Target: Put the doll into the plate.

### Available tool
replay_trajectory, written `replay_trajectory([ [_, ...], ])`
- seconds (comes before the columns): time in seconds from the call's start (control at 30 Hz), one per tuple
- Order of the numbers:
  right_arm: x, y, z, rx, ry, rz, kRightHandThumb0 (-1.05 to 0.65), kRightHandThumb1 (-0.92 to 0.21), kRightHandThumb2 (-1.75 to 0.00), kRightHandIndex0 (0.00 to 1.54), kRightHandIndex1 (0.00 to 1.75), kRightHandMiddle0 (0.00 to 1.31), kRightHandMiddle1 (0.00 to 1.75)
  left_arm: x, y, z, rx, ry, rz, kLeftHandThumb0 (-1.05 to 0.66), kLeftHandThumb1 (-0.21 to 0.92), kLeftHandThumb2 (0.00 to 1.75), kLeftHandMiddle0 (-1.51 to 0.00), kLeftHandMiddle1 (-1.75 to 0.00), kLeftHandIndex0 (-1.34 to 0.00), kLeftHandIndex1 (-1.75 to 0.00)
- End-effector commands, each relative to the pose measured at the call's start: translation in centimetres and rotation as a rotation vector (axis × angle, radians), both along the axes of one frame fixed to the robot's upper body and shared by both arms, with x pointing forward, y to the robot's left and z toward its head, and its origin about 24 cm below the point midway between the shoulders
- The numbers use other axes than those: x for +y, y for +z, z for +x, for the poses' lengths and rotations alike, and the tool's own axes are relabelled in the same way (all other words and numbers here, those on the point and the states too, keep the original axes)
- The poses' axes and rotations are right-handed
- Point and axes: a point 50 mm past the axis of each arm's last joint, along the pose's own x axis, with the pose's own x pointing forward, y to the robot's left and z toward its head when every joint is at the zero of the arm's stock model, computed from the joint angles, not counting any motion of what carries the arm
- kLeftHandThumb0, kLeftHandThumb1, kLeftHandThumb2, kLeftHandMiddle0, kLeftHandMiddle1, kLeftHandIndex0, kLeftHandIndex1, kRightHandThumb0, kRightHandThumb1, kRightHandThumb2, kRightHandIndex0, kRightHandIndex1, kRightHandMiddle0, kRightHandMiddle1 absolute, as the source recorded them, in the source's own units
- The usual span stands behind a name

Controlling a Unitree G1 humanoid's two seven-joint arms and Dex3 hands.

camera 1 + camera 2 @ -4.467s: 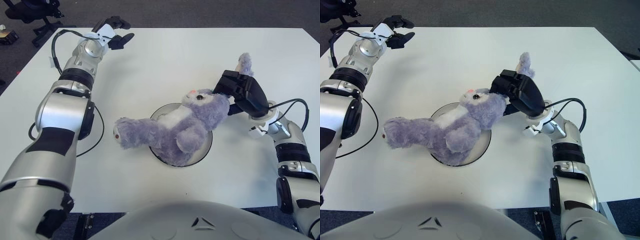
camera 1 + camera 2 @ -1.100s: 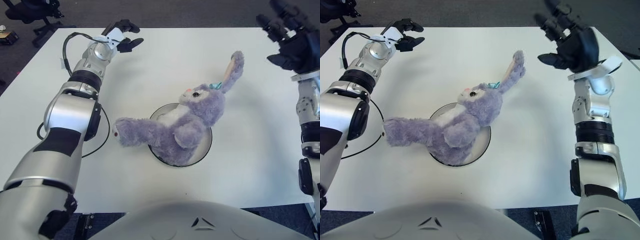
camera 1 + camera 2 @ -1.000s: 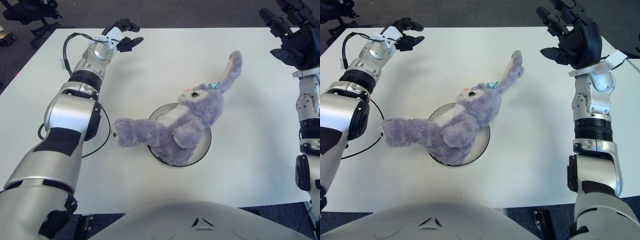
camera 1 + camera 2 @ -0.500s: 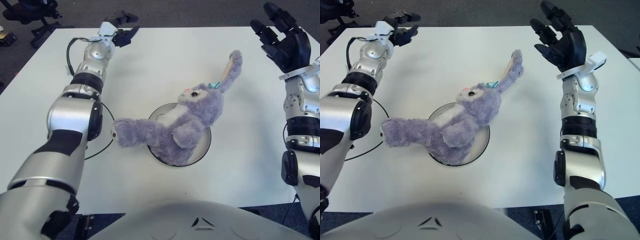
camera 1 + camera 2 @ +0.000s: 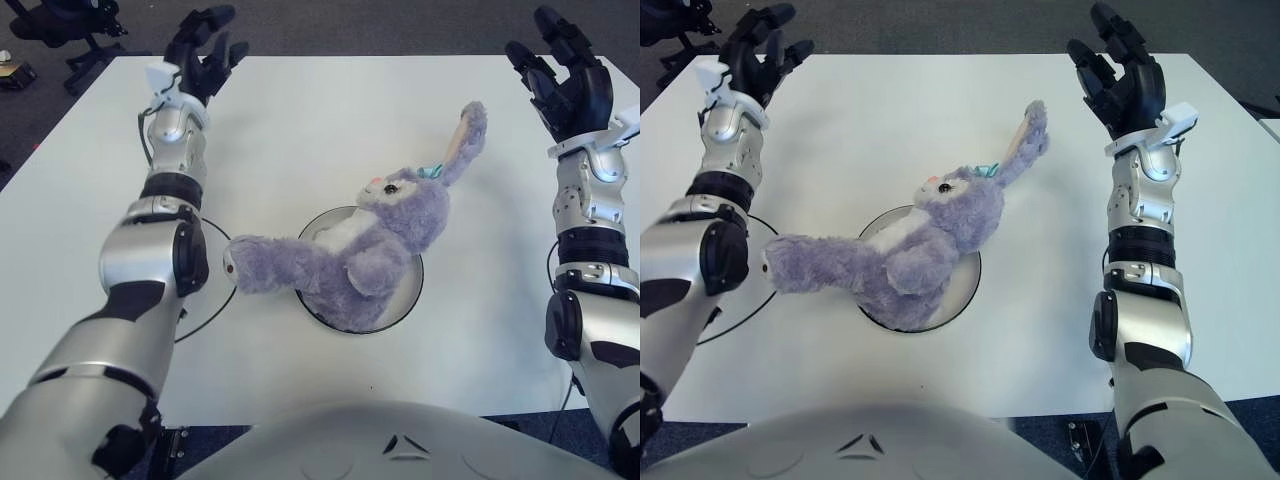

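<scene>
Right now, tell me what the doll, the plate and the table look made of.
Doll: soft plush, shown by its fuzzy lilac-and-white pile. Plate: white with a thin dark rim; probably ceramic or plastic, I cannot tell which. Table: smooth matte white top, perhaps laminate. Both hands are raised and open: left hand, right hand.

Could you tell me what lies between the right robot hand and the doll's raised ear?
Only bare white table; in the right eye view, the open right robot hand shows apart from the doll lying across the plate.
</scene>
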Motion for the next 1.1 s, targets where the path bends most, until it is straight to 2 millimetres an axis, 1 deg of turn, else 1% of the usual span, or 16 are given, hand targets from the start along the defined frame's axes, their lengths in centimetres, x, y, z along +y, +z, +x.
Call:
replay_trajectory([
  [0.0,0.3,-0.2,0.4,0.006,-0.022,0.021,-0.52,-0.92,-0.37,0.49,0.02,0.40,0.04,0.6,-0.6,-0.5,-0.006,0.006,-0.038,-0.46,0.92,0.51,-0.81,-0.02,-0.34,-0.59],
  [0.13,0.8,-2.0,1.0,0.081,-0.077,0.051,-0.46,-0.92,-0.40,0.56,0.05,0.46,0.08,2.2,-2.0,-1.3,0.006,0.041,-0.133,-0.47,0.92,0.57,-0.82,-0.03,-0.33,-0.61],
  [0.17,1.0,-2.2,1.2,0.094,-0.085,0.060,-0.42,-0.92,-0.40,0.63,0.15,0.41,0.62,2.3,-2.1,-1.5,0.000,0.044,-0.155,-0.42,0.92,0.54,-0.81,-0.20,-0.29,-1.01],
  [0.2,1.0,-2.3,1.2,0.102,-0.089,0.067,-0.40,-0.92,-0.40,0.63,0.27,0.39,0.82,2.4,-2.3,-1.6,-0.004,0.044,-0.167,-0.41,0.92,0.53,-0.76,-0.40,-0.28,-1.15],
  [0.23,1.1,-2.4,1.3,0.105,-0.091,0.070,-0.38,-0.92,-0.40,0.60,0.50,0.36,1.11,2.4,-2.3,-1.7,-0.006,0.043,-0.173,-0.39,0.92,0.53,-0.66,-0.72,-0.25,-1.36],
  [0.27,1.1,-2.4,1.3,0.107,-0.093,0.072,-0.37,-0.92,-0.41,0.57,0.66,0.34,1.29,2.4,-2.4,-1.7,-0.008,0.042,-0.177,-0.37,0.92,0.52,-0.59,-0.92,-0.23,-1.50],
  [0.3,1.1,-2.4,1.3,0.107,-0.095,0.072,-0.36,-0.92,-0.41,0.55,0.76,0.32,1.41,2.4,-2.4,-1.7,-0.008,0.041,-0.178,-0.37,0.92,0.52,-0.55,-1.05,-0.22,-1.59],
  [0.4,1.1,-2.4,1.4,0.106,-0.097,0.072,-0.35,-0.92,-0.41,0.53,0.88,0.31,1.55,2.4,-2.4,-1.8,-0.008,0.040,-0.180,-0.35,0.92,0.52,-0.50,-1.21,-0.20,-1.69],
  [0.47,1.1,-2.4,1.4,0.106,-0.098,0.072,-0.35,-0.92,-0.41,0.53,0.91,0.30,1.59,2.4,-2.4,-1.8,-0.008,0.039,-0.181,-0.35,0.92,0.52,-0.49,-1.25,-0.20,-1.72],
  [0.5,1.5,-2.9,1.9,0.174,-0.107,0.156,-0.35,-0.92,-0.41,0.52,0.92,0.30,1.60,2.6,-3.2,-2.2,0.003,0.081,-0.202,-0.35,0.92,0.52,-0.49,-1.26,-0.20,-1.73],
  [0.6,2.7,-3.9,2.6,0.300,-0.116,0.284,-0.12,-0.92,-0.34,0.49,1.17,0.31,1.60,2.9,-4.6,-3.1,0.031,0.162,-0.227,-0.35,0.92,0.51,-0.47,-1.58,-0.21,-1.74],
  [0.67,3.0,-4.2,2.6,0.318,-0.121,0.290,-0.06,-0.92,-0.33,0.48,1.23,0.30,1.62,2.9,-4.8,-3.3,0.040,0.174,-0.225,-0.35,0.92,0.51,-0.46,-1.66,-0.21,-1.74],
  [0.8,3.4,-4.8,2.7,0.343,-0.133,0.288,-0.02,-0.92,-0.38,0.40,1.33,0.25,1.71,2.9,-5.0,-3.6,0.052,0.189,-0.226,-0.35,0.92,0.50,-0.47,-1.73,-0.21,-1.75],
  [0.93,3.5,-4.8,2.7,0.346,-0.135,0.289,-0.01,-0.92,-0.39,0.39,1.35,0.24,1.72,2.8,-4.9,-3.7,0.057,0.191,-0.226,-0.35,0.92,0.50,-0.47,-1.74,-0.21,-1.75],
  [0.97,3.6,-5.1,2.6,0.345,-0.139,0.273,-0.01,-0.92,-0.39,0.39,1.35,0.23,1.73,2.6,-5.3,-4.3,0.062,0.192,-0.228,-0.35,0.92,0.50,-0.47,-1.74,-0.21,-1.75],
  [1.07,3.8,-5.6,2.4,0.344,-0.144,0.247,-0.01,-0.78,-0.67,0.37,1.56,0.18,1.74,2.1,-5.8,-5.3,0.072,0.190,-0.232,-0.35,0.92,0.50,-0.48,-1.75,-0.21,-1.75],
])
